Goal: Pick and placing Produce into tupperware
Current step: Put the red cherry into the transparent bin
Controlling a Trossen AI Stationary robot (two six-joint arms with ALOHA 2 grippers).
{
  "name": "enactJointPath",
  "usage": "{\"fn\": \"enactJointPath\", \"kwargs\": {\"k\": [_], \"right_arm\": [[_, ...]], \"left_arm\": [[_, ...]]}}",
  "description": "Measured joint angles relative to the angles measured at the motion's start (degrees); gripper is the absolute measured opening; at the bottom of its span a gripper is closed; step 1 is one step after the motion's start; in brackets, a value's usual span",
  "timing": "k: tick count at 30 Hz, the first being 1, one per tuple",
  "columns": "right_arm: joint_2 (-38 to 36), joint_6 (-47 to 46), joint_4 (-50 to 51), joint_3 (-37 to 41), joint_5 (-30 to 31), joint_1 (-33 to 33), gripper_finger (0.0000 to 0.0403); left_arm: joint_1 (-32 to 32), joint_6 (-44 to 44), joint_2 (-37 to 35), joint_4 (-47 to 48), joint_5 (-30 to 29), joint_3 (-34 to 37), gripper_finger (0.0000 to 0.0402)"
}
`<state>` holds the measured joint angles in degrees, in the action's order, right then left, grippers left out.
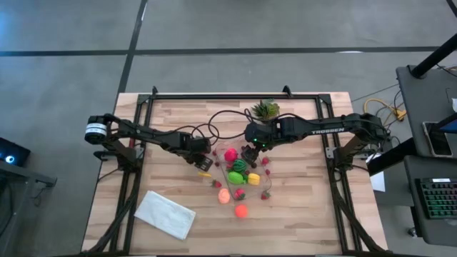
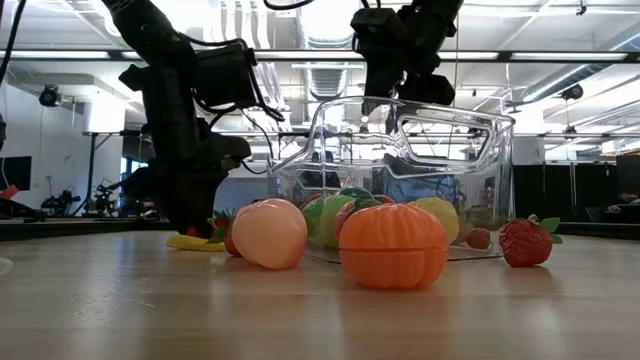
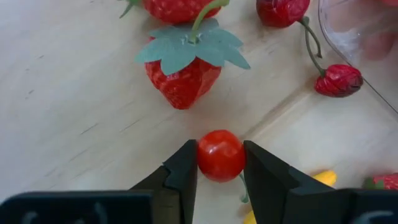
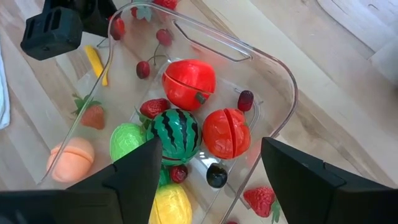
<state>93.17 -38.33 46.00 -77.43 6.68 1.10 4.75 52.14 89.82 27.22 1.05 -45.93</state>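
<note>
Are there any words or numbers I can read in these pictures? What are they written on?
"TROSSEN": white letters along the right arm, seen from above.
Nothing else can be read: the toy fruit, the tupperware and the white cloth show no writing, and the screens and keyboard beside the table are too small to read.

Even, bright overhead light; soft shadows on the table (image 1: 300, 214). Low view: ceiling fixtures (image 2: 300, 20) flare white, the arms go near-silhouette, glare streaks the clear tupperware (image 2: 480, 150). Left wrist view: far strawberries (image 3: 177, 9) soft-focus.
</note>
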Motion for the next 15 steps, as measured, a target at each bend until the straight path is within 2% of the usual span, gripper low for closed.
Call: {"fn": "enactJointPath", "kwargs": {"k": [5,9,13,15], "right_arm": [[0.00,0.00,0.02,0.04,-0.01,-0.02,0.0262],[0.00,-0.22,0.02,0.04,-0.01,-0.25,0.0261],[0.00,0.24,0.10,0.04,0.90,-0.52,0.0261],[0.00,1.19,0.10,0.04,0.90,-0.52,0.0260]], "left_arm": [[0.00,-0.39,-0.40,0.33,-0.04,-0.80,0.0100],[0.00,-2.26,-3.53,0.36,-1.95,-2.47,0.0098],[-0.45,-10.07,-9.32,-0.07,-6.88,-4.88,0.0097],[-0.97,-14.75,-12.66,-3.29,-9.04,-5.75,0.0097]]}}
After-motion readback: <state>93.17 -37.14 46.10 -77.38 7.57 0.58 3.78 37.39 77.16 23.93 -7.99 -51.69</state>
